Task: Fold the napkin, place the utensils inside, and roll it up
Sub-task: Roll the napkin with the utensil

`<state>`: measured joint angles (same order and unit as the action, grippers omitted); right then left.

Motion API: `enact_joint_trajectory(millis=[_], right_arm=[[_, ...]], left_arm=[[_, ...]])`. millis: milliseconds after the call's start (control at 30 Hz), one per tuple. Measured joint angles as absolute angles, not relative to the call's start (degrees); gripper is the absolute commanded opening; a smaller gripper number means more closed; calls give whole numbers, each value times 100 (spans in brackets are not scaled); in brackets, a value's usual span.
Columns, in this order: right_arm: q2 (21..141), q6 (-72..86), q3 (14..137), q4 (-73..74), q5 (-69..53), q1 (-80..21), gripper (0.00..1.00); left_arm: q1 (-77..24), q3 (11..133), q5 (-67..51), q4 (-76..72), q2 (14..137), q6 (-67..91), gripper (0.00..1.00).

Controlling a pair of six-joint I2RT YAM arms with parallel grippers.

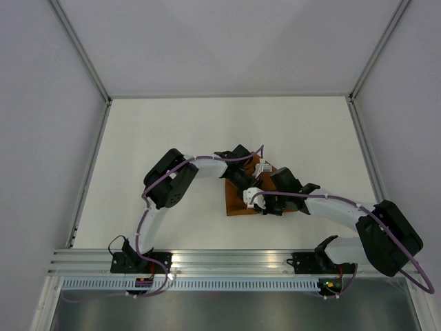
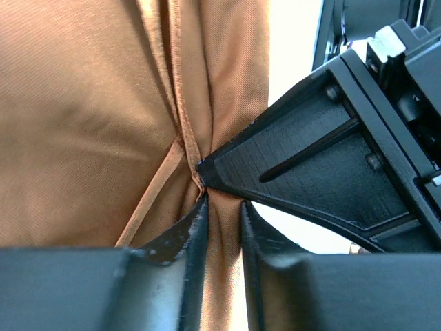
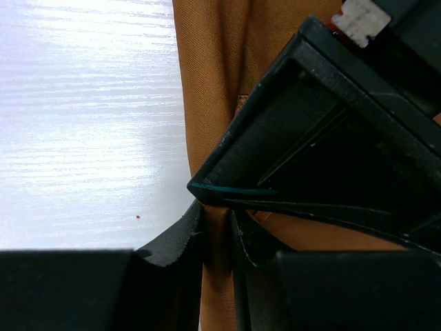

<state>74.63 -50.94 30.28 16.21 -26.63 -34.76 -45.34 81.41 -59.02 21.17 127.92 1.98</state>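
Pinching a gathered ridge of creased, matte rust-orange napkin (image 2: 83, 124): left gripper (image 2: 224, 210) and right gripper (image 3: 217, 217), near-closed.

Flat beneath the napkin (image 1: 236, 205), the table (image 1: 172, 131). Over the napkin's near edge, left gripper (image 2: 222, 227) reaching in from the far left, right gripper (image 3: 217, 231) from the near right, tips almost meeting, a raised fold of the napkin between each pair of fingers. Nearer than the napkin, along the table's edge, a rail (image 1: 227, 256)
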Motion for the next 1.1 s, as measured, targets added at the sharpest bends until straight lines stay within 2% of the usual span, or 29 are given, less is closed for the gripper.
enact_joint_trajectory(millis=[200,500,767,1100], right_arm=[[7634,-5192,3179,1728,-2727,-3465,15],[8278,-5529,3754,2165,-3183,-3227,14],[9177,-5994,4519,3118,-4185,-2576,14],[10202,-6431,5349,4257,-4980,-2121,15]], left_arm=[[-4471,8125,-5874,2097,12750,445,39],[-4091,7653,-5105,1664,12114,982,40],[-3597,6681,-4045,655,10801,1481,38],[-3745,4908,-2620,-794,9347,1555,40]])
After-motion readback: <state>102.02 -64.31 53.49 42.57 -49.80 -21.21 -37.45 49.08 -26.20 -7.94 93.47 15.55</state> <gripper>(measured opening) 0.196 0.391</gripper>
